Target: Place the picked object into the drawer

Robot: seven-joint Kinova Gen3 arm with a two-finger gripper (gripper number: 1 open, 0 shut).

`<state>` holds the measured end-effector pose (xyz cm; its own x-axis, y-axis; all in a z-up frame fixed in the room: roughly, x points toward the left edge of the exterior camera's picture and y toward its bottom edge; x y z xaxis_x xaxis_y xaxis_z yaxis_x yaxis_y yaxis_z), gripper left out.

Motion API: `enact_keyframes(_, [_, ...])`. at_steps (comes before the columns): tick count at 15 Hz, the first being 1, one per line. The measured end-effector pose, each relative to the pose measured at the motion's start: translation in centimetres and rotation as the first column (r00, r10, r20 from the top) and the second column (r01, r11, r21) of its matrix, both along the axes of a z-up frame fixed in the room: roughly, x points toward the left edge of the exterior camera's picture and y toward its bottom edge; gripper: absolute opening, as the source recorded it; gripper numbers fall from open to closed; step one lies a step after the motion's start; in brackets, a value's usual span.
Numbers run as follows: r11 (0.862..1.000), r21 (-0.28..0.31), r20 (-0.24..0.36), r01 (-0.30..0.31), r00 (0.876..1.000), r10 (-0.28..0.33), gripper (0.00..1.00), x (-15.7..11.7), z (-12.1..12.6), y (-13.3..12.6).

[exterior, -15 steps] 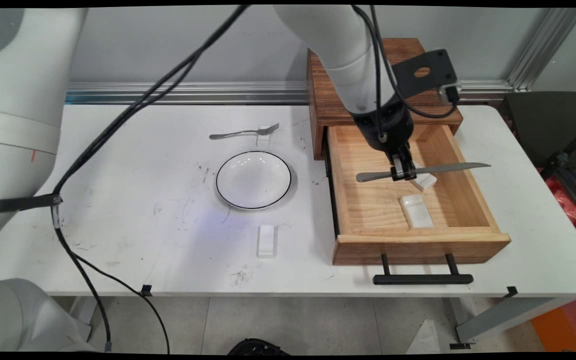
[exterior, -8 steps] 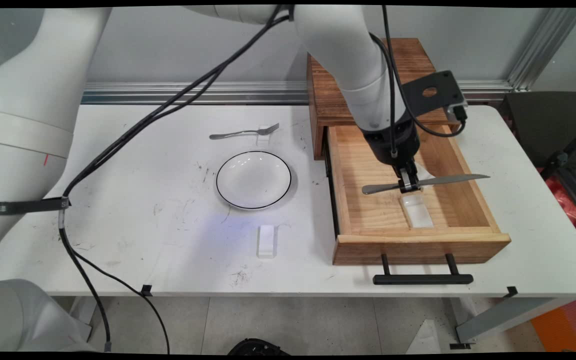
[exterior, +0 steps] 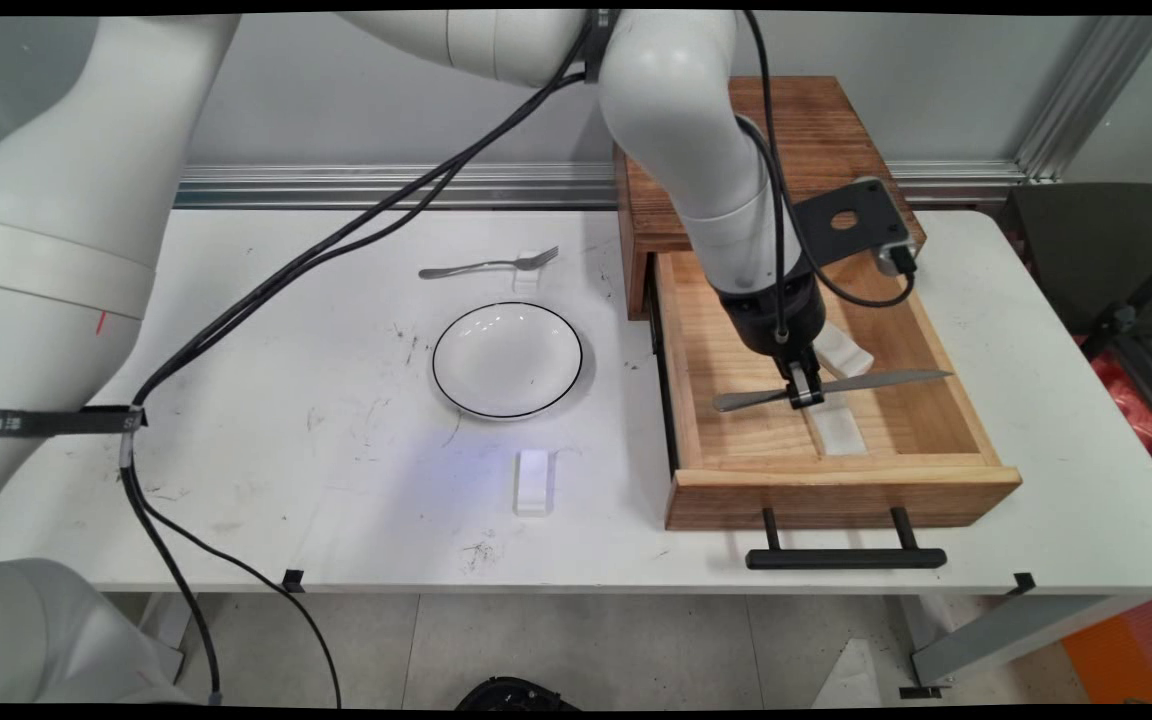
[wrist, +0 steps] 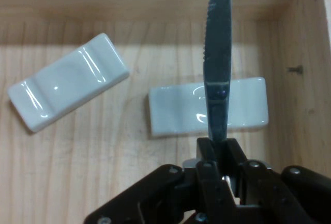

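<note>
Hand view looks straight down past the gripper [wrist: 217, 154], whose fingers are closed tight on a table knife [wrist: 217, 53]; its serrated blade runs up the picture, crossing above a white ceramic cutlery rest [wrist: 176, 111]. A second white rest [wrist: 67, 81] lies apart from the first, tilted on the bare wood floor of the drawer [wrist: 77, 172]. Whether the knife touches the rest beneath it is hard to tell from this angle.

Main view adds what the hand camera cannot see. Nearest, another white rest [exterior: 532, 481] lies on the white table [exterior: 266, 480], then a white plate with a black rim [exterior: 507, 359], and farther back a fork [exterior: 488, 265] with its tines propped on a small rest. To the right, the open wooden drawer [exterior: 841, 495] projects from its cabinet [exterior: 816, 130]; the gripper [exterior: 802, 392] holds the knife [exterior: 876, 380] level, low inside it.
</note>
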<state>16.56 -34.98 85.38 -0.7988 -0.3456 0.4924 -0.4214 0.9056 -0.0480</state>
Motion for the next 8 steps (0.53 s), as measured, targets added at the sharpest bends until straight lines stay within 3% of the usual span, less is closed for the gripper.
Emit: enact_keyframes(8, [0.999, 0.022, 0.003, -0.024, 1.0, 0.024, 0.0, 0.0, -2.3, 0.1])
